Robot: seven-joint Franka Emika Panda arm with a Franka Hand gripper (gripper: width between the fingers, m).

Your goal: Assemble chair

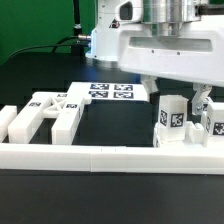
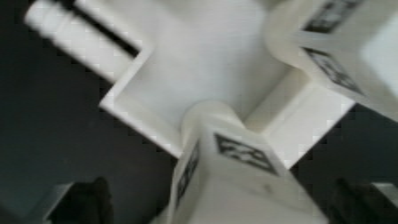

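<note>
A white blocky chair part [image 1: 172,118] with black-and-white tags stands upright against the front rail on the exterior view's right. My gripper [image 1: 177,97] hangs right over it, one finger on each side. In the wrist view the same tagged part [image 2: 240,160] rises between my dark fingers [image 2: 80,205], with a dark gap on each side, so my gripper [image 2: 214,207] is open and astride it. Beyond it lies a larger white chair piece [image 2: 196,70]. A second tagged block [image 1: 215,125] stands at the far right. More white chair parts [image 1: 50,112] lie on the left.
A long low white rail [image 1: 110,156] runs along the front of the black table. The marker board [image 1: 110,92] lies flat behind the parts. The arm's white body [image 1: 150,40] fills the top of the exterior view.
</note>
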